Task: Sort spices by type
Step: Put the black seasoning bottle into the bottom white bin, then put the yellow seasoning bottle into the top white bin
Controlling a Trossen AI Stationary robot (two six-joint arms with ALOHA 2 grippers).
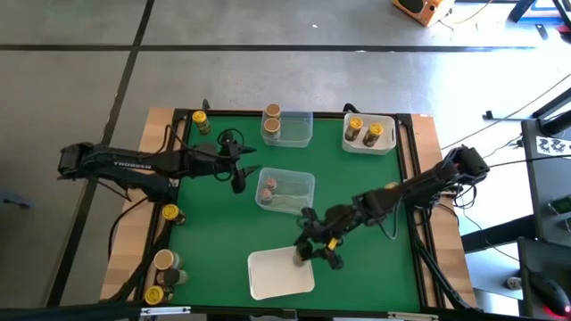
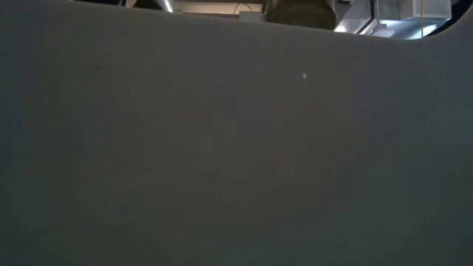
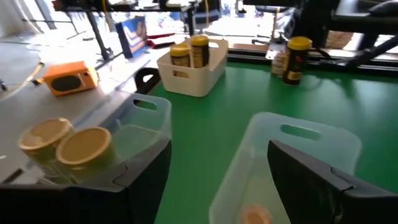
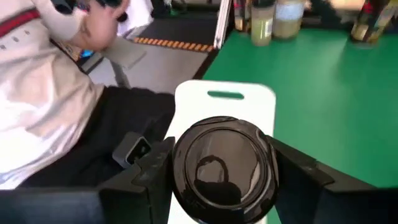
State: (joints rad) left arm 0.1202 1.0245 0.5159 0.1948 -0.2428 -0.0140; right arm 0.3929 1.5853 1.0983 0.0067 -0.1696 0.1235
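Dark grey is the lid filling my right wrist view: the right gripper (image 4: 221,171) has its jaws clamped on either side of a dark-topped spice jar (image 4: 222,167), carried tilted over the white tray (image 1: 280,273) at the near edge of the green mat (image 1: 214,232). I judge that tray is meant for this type, so the jar hangs above its right end ready to go down.

The left gripper (image 1: 239,176) waits with jaws apart and nothing between them, just left of the clear middle tray (image 1: 285,191), which holds brownish-topped jars. The far clear tray (image 1: 286,127) keeps two tan-topped jars, the far-right white tray (image 1: 368,134) two yellow-topped ones. Loose jars (image 1: 164,278) stand unsorted at the near-left corner. A person sits beyond the near edge.
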